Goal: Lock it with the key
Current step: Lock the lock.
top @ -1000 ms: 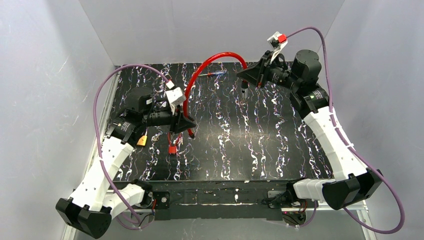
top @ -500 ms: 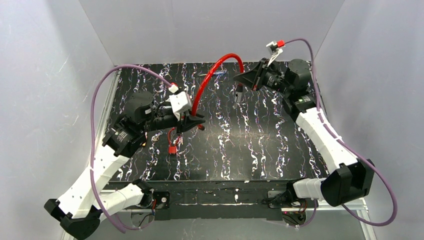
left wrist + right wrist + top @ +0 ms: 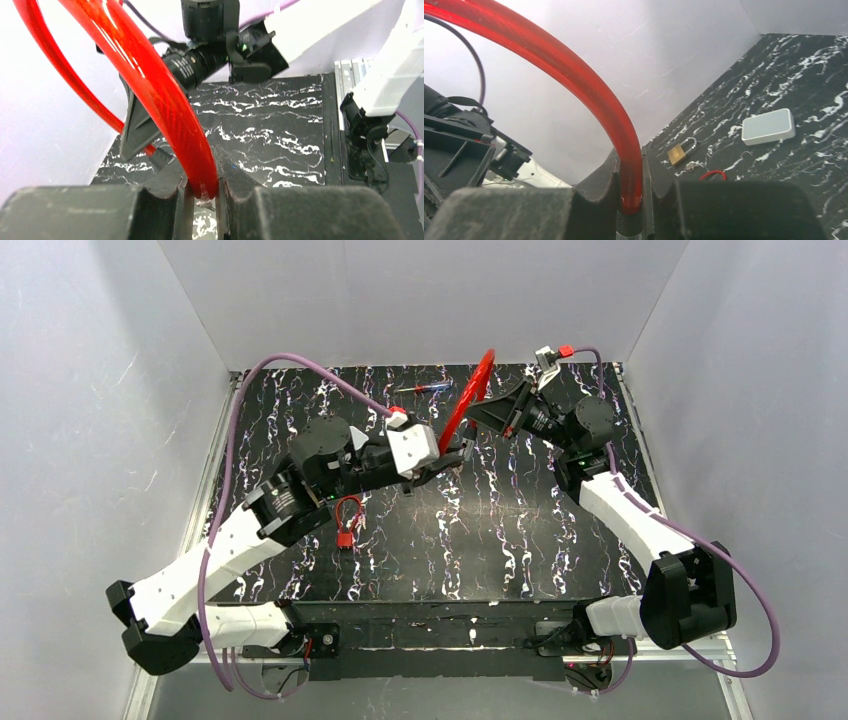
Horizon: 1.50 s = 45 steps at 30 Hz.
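The red cable (image 3: 468,398) is held clear of the worktop (image 3: 540,540), arched between the two claws. One end is gripped in the left claw (image 3: 202,192), whose jaws are drawn narrow and pressed against the cable on both sides. The other end is gripped in the same manner in the right claw (image 3: 630,200). The two claws are seen close together, the right just beyond the left. A brass padlock (image 3: 681,151) is seen lying flat on the worktop well ahead of the right claw, untouched by either claw. A red cord loop (image 3: 712,175) is noted just beside the padlock. Whether a key hangs on the loop cannot be told.
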Each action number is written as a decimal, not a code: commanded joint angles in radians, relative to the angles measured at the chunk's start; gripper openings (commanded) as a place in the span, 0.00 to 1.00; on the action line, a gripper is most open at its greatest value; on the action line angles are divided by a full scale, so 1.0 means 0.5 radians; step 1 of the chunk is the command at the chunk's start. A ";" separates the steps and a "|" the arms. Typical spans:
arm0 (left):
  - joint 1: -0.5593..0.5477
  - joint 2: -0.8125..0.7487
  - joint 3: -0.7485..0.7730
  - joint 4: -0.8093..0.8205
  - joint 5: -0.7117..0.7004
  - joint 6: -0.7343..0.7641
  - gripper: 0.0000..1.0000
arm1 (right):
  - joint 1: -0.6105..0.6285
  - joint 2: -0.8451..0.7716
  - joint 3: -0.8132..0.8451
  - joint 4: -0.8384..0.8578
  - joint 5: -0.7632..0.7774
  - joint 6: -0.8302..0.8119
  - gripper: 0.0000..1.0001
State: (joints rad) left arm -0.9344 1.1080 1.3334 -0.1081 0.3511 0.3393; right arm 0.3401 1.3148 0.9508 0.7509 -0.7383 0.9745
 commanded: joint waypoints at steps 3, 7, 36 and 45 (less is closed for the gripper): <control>-0.128 0.051 0.206 0.305 -0.060 0.119 0.00 | -0.014 -0.053 -0.099 0.589 0.001 0.389 0.01; -0.128 0.063 0.217 0.324 -0.147 0.135 0.00 | -0.014 -0.038 -0.131 0.745 -0.009 0.479 0.01; -0.128 0.061 0.150 0.287 -0.083 0.036 0.00 | -0.014 -0.016 -0.158 0.820 0.035 0.585 0.01; -0.131 0.083 0.098 0.369 -0.255 0.029 0.00 | -0.014 0.010 -0.191 1.103 0.076 0.840 0.01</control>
State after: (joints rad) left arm -0.9916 1.1618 1.3880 -0.0204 0.2684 0.3557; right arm 0.3355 1.3182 0.8646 1.1507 -0.7418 1.2903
